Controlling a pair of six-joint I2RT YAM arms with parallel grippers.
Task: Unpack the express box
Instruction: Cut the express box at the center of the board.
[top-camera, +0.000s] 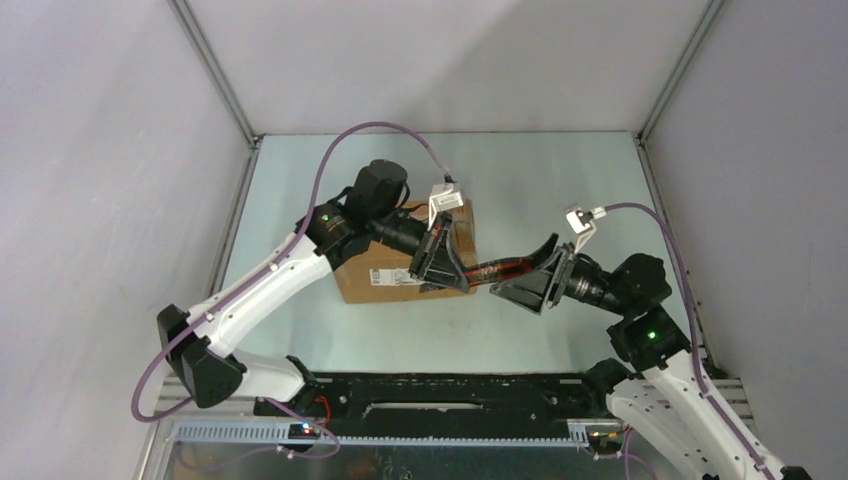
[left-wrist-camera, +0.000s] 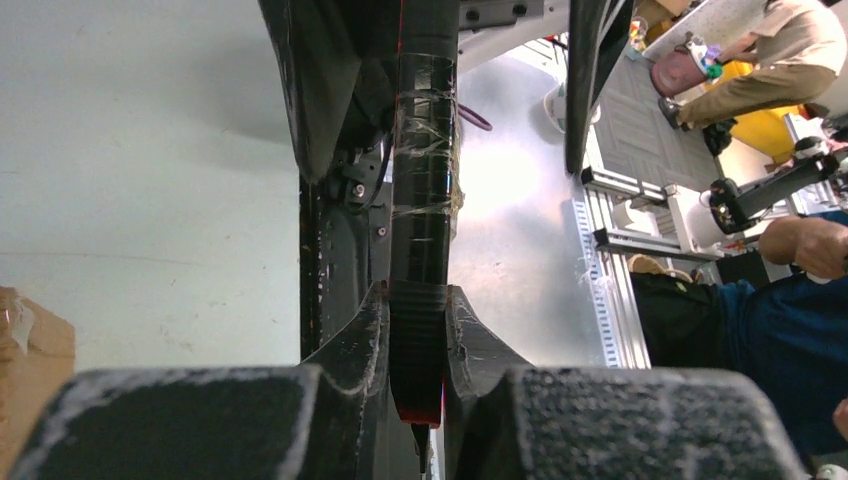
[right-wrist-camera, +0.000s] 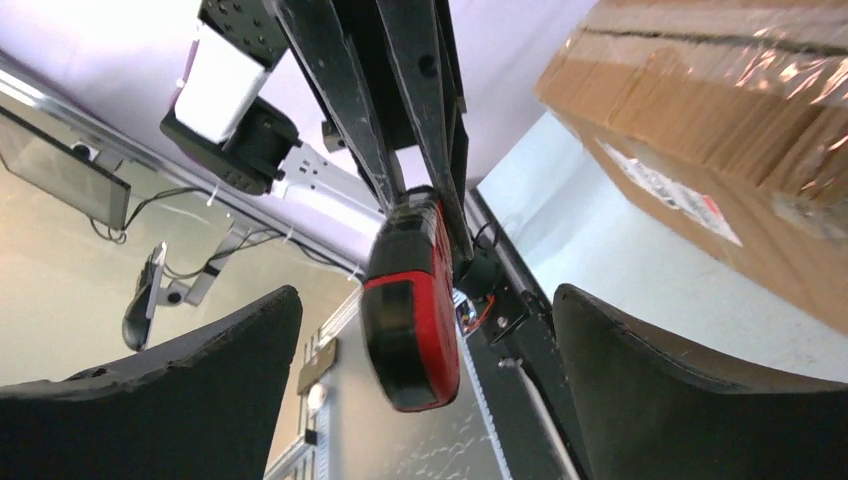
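Observation:
The express box (top-camera: 352, 278), a brown taped carton with a white label, lies on the table left of centre, partly hidden by my left arm. It also shows in the right wrist view (right-wrist-camera: 720, 130), and a corner of it shows in the left wrist view (left-wrist-camera: 30, 350). My left gripper (top-camera: 450, 270) is in front of the box, shut on a black and red knife-like tool (top-camera: 505, 267), which shows in the left wrist view (left-wrist-camera: 420, 200). The tool points at my right gripper (top-camera: 520, 290). My right gripper (right-wrist-camera: 425, 300) is open, with the tool's red end (right-wrist-camera: 410, 320) between its fingers, not touching them.
Grey walls close in the table at the back and both sides. A black base plate and an aluminium rail (top-camera: 400, 430) run along the near edge. Purple cables (top-camera: 330, 170) arch over both arms. People (left-wrist-camera: 780, 60) are beyond the cell in the left wrist view.

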